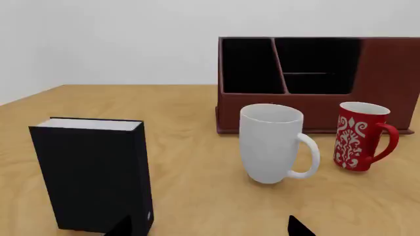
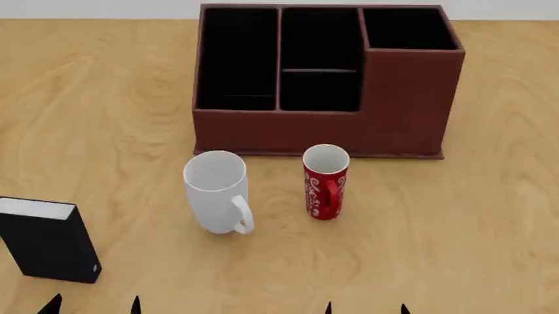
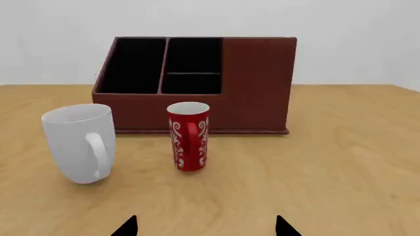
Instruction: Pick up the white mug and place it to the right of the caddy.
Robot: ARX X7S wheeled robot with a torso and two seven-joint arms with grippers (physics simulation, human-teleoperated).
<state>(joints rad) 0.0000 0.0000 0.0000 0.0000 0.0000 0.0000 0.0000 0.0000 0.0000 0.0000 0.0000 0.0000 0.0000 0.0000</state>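
While the left wrist view shows the white mug (image 1: 272,143) upright on the counter (image 1: 190,103) before the caddy (image 1: 387,83), the head view shows both jaws parted, empty. From the right wrist, the red mug (image 3: 189,135) close beside risks a knock.

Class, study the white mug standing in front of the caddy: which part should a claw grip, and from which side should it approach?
Probably grip the white mug across its tapered body, from the robot's side: it stands upright, its handle pointing toward the robot and slightly right.
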